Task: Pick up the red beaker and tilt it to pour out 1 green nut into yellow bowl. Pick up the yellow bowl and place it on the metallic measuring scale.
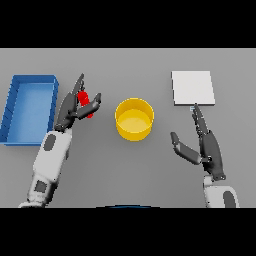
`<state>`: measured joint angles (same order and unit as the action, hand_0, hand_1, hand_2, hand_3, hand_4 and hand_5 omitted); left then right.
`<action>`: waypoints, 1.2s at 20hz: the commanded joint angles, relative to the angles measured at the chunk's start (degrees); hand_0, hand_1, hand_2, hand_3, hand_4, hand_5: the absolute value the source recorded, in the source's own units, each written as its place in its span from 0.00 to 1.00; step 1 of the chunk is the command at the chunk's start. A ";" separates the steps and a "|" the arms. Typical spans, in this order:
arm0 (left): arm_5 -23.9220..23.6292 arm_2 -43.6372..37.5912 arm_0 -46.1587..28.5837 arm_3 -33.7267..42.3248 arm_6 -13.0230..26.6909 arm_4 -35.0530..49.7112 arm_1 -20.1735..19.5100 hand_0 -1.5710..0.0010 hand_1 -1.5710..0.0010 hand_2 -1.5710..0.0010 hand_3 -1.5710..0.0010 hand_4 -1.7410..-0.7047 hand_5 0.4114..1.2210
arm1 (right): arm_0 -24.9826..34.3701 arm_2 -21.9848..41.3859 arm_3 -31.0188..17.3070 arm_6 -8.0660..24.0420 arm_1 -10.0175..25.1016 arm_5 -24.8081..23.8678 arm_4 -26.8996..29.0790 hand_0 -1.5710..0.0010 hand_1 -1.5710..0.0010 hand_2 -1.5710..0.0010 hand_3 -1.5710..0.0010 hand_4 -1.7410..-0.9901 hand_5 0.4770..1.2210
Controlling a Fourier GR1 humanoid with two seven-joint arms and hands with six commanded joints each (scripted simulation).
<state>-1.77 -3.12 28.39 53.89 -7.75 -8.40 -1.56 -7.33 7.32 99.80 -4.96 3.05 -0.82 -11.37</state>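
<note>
In the head view we find the red beaker (85,101) between the thumb and the straighter fingers of our left hand (75,107), toward the left part of the grey table (130,170) and just beside the right wall of the blue bin (27,107) that runs along the table's left edge. We judge the fingers to be still open around the beaker, though so little of its red body shows that we cannot read the contact closely. The beaker's long axis looks tilted, its lower end leaning toward the table's middle. The yellow bowl (134,119) stands upright at the table's centre, apart from the beaker and on its right side; so the pour, as we judge it, asks the left hand to carry the beaker toward the centre until its mouth hangs over the bowl's rim. We cannot see any green nut. Our right hand (202,145) lies on the right part of the table, fingers straight and thumb spread, holding nothing, its fingertips just short of the near edge of the metallic measuring scale (193,88) toward the far right corner. That hand is the nearer one for later lifting the bowl to the scale.
</note>
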 commanded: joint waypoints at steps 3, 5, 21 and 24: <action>-0.78 -1.58 1.03 -3.11 -3.33 1.22 1.42 0.95 0.94 0.90 0.91 0.36 0.43 | 0.13 -0.47 -0.56 0.12 0.31 0.13 0.37 1.00 1.00 1.00 1.00 0.66 0.23; -2.51 -2.35 1.37 -5.68 -6.02 0.96 2.18 0.76 0.74 0.71 0.67 0.32 0.57 | -0.33 -0.17 -0.11 -0.70 0.35 0.17 0.06 1.00 1.00 1.00 1.00 0.67 0.23; -1.17 -1.87 3.08 0.53 -4.26 4.46 1.61 0.02 0.02 0.02 0.03 0.04 0.89 | -0.42 0.68 -0.20 -0.93 -0.20 -0.03 -0.83 1.00 1.00 1.00 1.00 0.68 0.22; -0.21 -0.06 3.85 3.25 -1.76 4.13 -0.02 0.01 0.01 0.01 0.01 0.02 0.89 | 0.66 0.09 -0.08 -0.71 0.01 -0.55 -0.82 1.00 1.00 1.00 1.00 0.69 0.23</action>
<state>-1.92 -3.17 32.26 57.16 -9.69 -4.13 -1.57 -6.65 7.40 99.73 -5.63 3.07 -1.40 -12.18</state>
